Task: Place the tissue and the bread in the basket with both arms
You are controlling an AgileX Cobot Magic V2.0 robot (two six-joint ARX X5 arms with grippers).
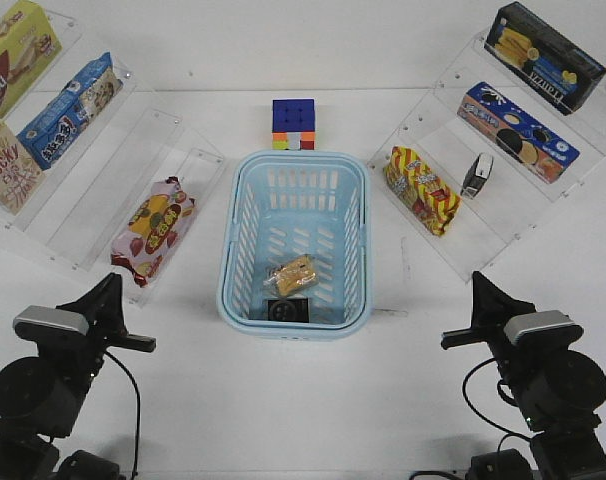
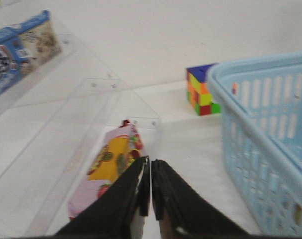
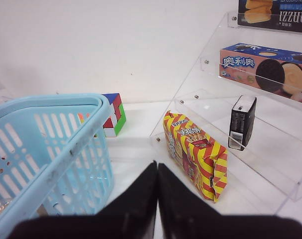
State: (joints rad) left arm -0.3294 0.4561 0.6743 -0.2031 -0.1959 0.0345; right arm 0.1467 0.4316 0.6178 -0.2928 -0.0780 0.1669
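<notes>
The light-blue basket (image 1: pixel 295 170) stands mid-table. Inside it, near the front, lie the wrapped tan bread (image 1: pixel 292 274) and a black tissue pack (image 1: pixel 288 310). A second tissue pack (image 1: pixel 477 175) stands upright on the right clear shelf; it also shows in the right wrist view (image 3: pixel 241 122). My left gripper (image 1: pixel 112 287) is shut and empty, at the front left, apart from the basket (image 2: pixel 260 144). My right gripper (image 1: pixel 478 284) is shut and empty at the front right, beside the basket (image 3: pixel 51 149).
A Rubik's cube (image 1: pixel 293 124) sits behind the basket. Clear tiered shelves flank it: the left holds a pink snack bag (image 1: pixel 153 229) and boxes (image 1: pixel 71 110); the right holds a red-and-yellow bag (image 1: pixel 421 189), a blue cookie box (image 1: pixel 516 131) and a black box (image 1: pixel 543 55).
</notes>
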